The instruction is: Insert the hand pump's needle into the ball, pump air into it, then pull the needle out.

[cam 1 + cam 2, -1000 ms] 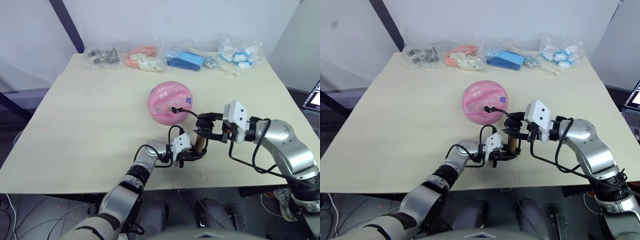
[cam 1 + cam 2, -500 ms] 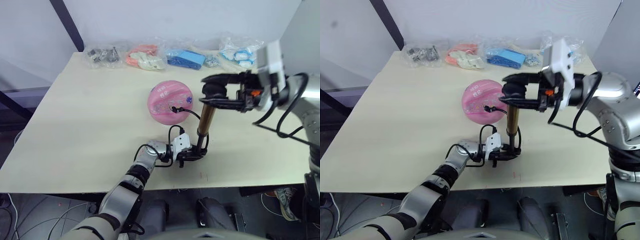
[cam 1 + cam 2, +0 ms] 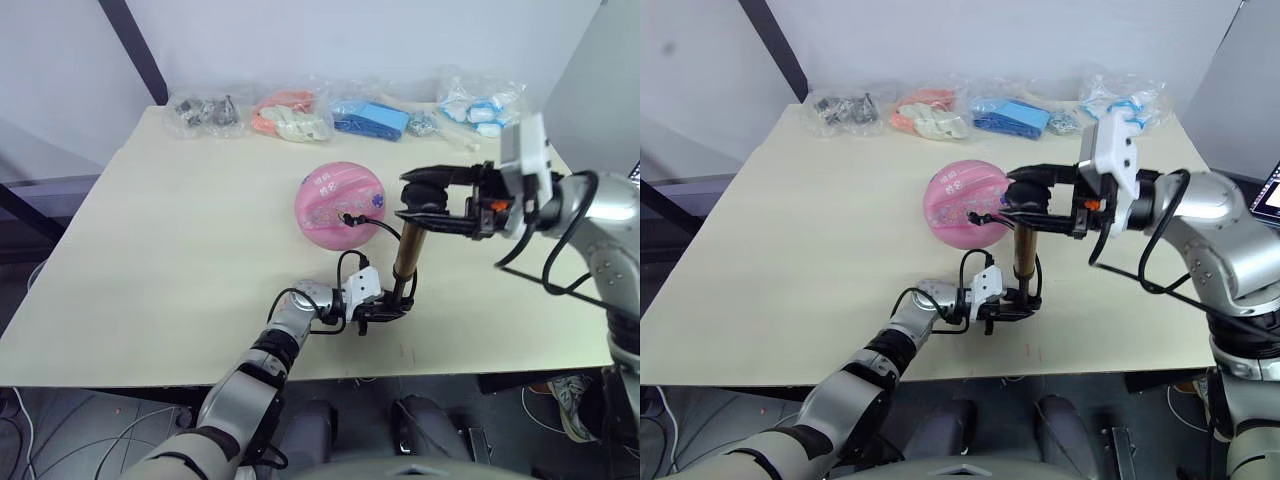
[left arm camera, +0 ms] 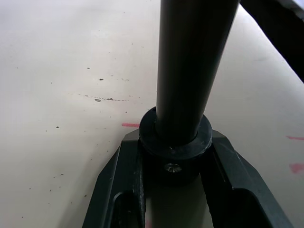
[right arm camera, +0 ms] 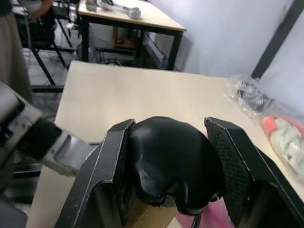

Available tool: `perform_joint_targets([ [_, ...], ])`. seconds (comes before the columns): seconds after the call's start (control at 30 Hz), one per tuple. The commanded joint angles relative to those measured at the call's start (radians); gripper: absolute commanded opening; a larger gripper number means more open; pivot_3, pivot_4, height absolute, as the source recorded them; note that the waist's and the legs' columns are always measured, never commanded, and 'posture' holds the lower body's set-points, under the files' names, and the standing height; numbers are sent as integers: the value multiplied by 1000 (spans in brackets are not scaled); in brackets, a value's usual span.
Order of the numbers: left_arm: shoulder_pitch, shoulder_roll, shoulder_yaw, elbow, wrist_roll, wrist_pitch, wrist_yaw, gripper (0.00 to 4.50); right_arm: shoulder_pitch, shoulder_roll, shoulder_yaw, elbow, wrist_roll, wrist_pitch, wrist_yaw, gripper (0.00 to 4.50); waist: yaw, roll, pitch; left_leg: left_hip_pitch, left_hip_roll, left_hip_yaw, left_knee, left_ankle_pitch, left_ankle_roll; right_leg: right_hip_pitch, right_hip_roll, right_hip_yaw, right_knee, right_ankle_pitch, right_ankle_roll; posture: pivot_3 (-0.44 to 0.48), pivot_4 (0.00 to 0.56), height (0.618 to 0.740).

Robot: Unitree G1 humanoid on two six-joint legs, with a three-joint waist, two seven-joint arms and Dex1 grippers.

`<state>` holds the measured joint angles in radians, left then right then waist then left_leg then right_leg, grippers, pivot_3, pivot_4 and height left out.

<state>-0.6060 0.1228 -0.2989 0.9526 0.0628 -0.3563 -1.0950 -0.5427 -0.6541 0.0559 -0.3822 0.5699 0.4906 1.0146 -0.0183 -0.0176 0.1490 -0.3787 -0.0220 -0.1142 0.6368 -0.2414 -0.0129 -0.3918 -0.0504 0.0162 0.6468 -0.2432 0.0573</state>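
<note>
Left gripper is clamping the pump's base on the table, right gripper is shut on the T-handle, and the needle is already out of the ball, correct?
Not quite: the needle is not out. The left eye view shows the hose ending at the ball, with its fitting against the pink surface. The rest holds: the left gripper clamps the base of the hand pump, and the right gripper is shut on the T-handle.

A pink rubber ball point(image 3: 340, 205) with darker seam lines and small colourful prints sits mid-table. Just beside it, a slim bronze-gold hand pump point(image 3: 406, 253) stands nearly upright, black base cap on the tabletop, black T-handle point(image 3: 421, 192) raised. Its thin black hose point(image 3: 375, 225) reaches the ball's near side.
</note>
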Motion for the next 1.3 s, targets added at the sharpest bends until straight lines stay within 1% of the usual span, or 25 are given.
perform_joint_targets([
  [0.03, 33, 24, -19, 49, 36, 49, 3, 1073, 108, 16, 124, 39, -103, -58, 13, 1943, -2, 0, -1, 0, 0, 0, 0, 0, 0, 0, 0, 0, 0, 0, 0, 0, 150, 740],
  [0.1, 34, 24, -20, 47, 35, 50, 2, 1073, 157, 23, 155, 59, -149, -109, 21, 1943, -2, 0, -2, 1, 0, 0, 0, 0, 0, 1, 0, 0, 0, 0, 0, 0, 150, 740],
  [0.27, 35, 25, -23, 46, 34, 49, 2, 1073, 226, 53, 195, 117, -230, -198, 14, 1943, -2, -2, -3, 2, 0, 0, 0, 0, 0, 2, 0, 0, 0, 0, 0, 0, 150, 740],
  [0.37, 34, 24, -23, 47, 34, 50, 4, 1073, 256, 82, 194, 156, -258, -219, -14, 1943, -2, -2, -4, 2, 0, 0, 0, 0, 0, 2, 1, 0, 0, 0, 0, 0, 150, 740],
  [0.47, 34, 25, -23, 47, 34, 50, 3, 1073, 250, 91, 164, 133, -232, -209, -8, 1943, -2, -1, -4, 2, 0, 0, 0, 0, 0, 2, 1, 0, 0, 0, 0, 0, 150, 740],
  [0.53, 34, 25, -22, 48, 33, 51, 2, 1073, 207, 79, 127, 101, -193, -189, 3, 1943, -2, -1, -4, 2, 0, 0, 0, 0, 0, 2, 1, 0, 0, 0, 0, 0, 150, 740],
  [0.6, 35, 24, -22, 48, 31, 52, -1, 1073, 122, 63, 64, 57, -110, -129, 9, 1943, -2, -1, -3, 2, 0, 0, 0, 0, 0, 2, 1, 0, 0, 0, 0, 0, 150, 740],
  [0.67, 35, 24, -21, 48, 29, 54, -4, 1073, 53, 44, 19, 32, -54, -77, 13, 1943, -2, 2, 0, 1, 0, 0, 0, 0, 0, 1, 0, 0, 0, 0, 0, 0, 150, 740],
  [0.83, 34, 19, -9, 46, 6, 70, -14, 1073, -74, -25, -50, 23, 26, 52, 14, 1943, 3, 2, 1, -3, 0, -1, -1, 0, 0, -2, 0, 0, 0, 0, -1, 0, 150, 740],
  [0.93, 32, 19, -7, 45, 0, 77, -13, 1073, -139, -58, -89, 26, 63, 90, 16, 1943, 2, 2, 1, -4, -1, -1, -1, 0, 0, -3, 0, 0, -2, 0, -1, 0, 150, 740],
  [1.07, 33, 16, 3, 45, -13, 89, -29, 1073, -228, -74, -140, 34, 129, 141, -3, 1943, 1, 3, 3, -4, -1, 0, 0, 0, 0, -3, 0, 1, -1, 0, 0, 0, 150, 740],
  [1.2, 34, 16, 5, 41, -13, 89, -33, 1073, -235, -62, -139, 35, 146, 152, -22, 1943, 1, 2, 3, -4, 0, -1, -1, 0, 0, -3, 0, 0, -1, 0, 0, 0, 150, 740],
  [1.3, 33, 17, 5, 41, -14, 84, -36, 1073, -147, -50, -78, 30, 80, 100, -18, 1943, 1, 2, 2, -4, 0, 0, -1, 0, 0, -3, 0, 0, -2, 0, -1, 0, 150, 740],
])
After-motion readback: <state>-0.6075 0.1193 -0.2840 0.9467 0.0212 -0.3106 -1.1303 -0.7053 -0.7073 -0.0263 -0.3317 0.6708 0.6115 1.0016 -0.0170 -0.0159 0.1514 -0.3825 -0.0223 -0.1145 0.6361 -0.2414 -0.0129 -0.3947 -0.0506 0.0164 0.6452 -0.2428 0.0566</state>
